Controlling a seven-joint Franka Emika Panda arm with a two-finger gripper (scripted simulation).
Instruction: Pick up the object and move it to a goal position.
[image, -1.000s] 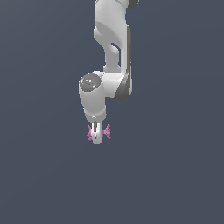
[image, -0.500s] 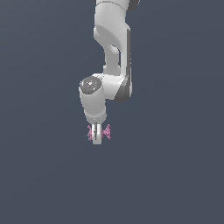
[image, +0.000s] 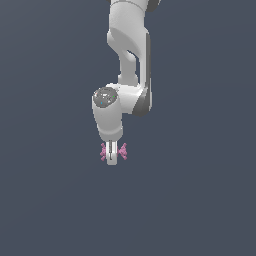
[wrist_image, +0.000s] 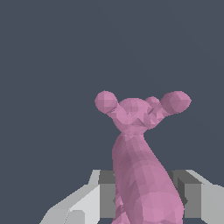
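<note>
Claw (image: 112, 159) points straight down, fingers closed tight on the pink object (image: 122, 151), frilly ends sticking out on both sides of it. Wrist view shows the object (wrist_image: 142, 175) pinched between the two grey pads (wrist_image: 106, 194), knobby end pointing away from the camera.

One arm (image: 127, 60) is showing, carrying one gripper (image: 112, 159) with two fingers (wrist_image: 107, 194). One pink object (wrist_image: 140, 175) is sitting between them, its two frilled ends sticking out either side.
</note>
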